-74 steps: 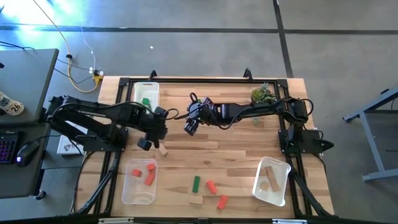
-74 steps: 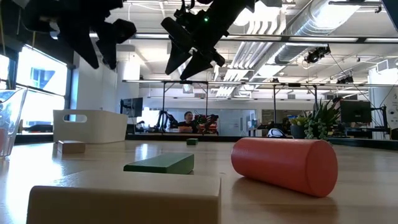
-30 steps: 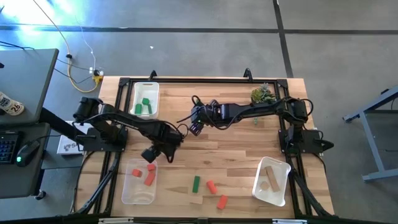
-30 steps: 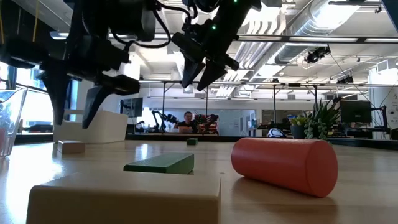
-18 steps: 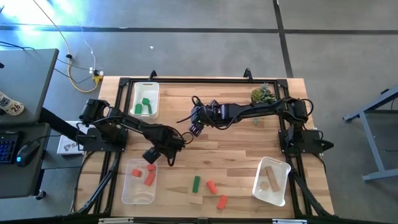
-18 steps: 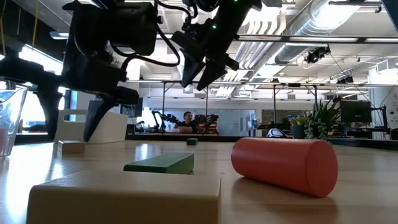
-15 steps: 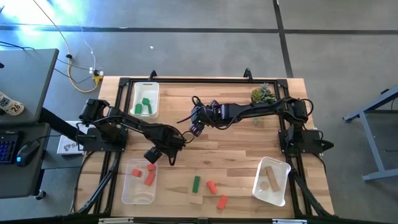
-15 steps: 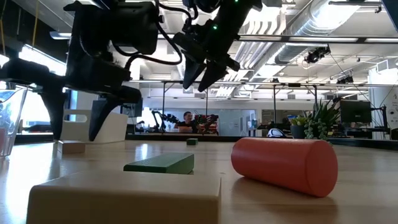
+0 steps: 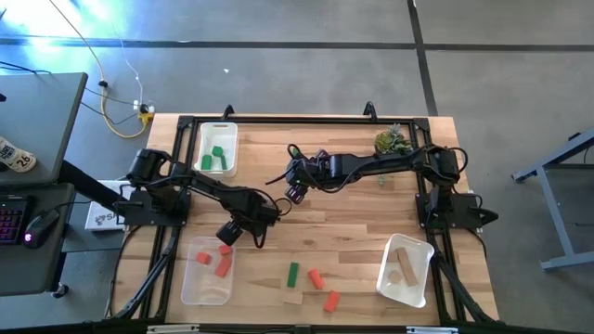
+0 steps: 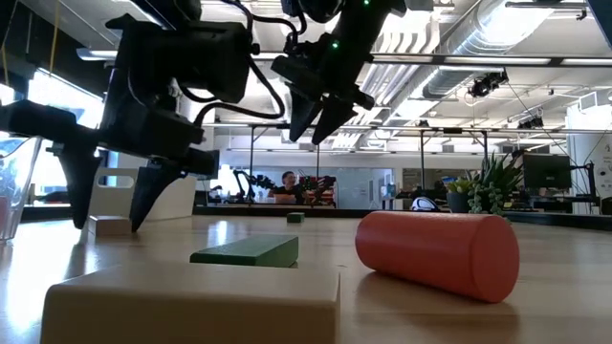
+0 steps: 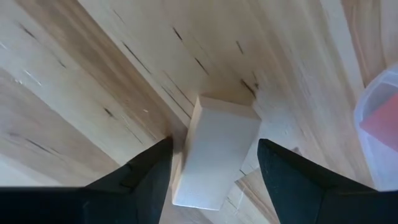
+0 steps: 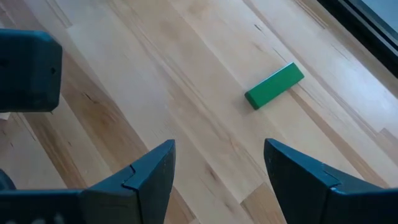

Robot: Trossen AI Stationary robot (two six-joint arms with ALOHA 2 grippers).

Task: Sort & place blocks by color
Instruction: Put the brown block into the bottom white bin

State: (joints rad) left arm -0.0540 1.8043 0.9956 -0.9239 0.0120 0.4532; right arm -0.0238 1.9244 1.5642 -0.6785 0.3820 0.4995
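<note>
My left fingers [image 11: 211,168] stand part open astride the tan block [image 11: 217,152], which lies on the surface beside the red tray [image 9: 206,269]. They grip nothing, and closing off-centre could twist it away. My right fingers [image 12: 217,168], open and empty, hover farther from that tray.

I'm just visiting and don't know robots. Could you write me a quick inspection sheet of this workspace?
Surface: wooden table, one clear tray, two white trays.
Job's things: tan block between the left fingers, on the table; green blocks in the far tray; red blocks in the near-left tray; tan blocks in the right tray; loose blocks at the near edge.
Clutter: plant.
Grippers: left gripper open, low over the block; right gripper open, raised mid-table.
Cables: yellow cable on the floor.
Surroundings: desk, mouse; person far off.
</note>
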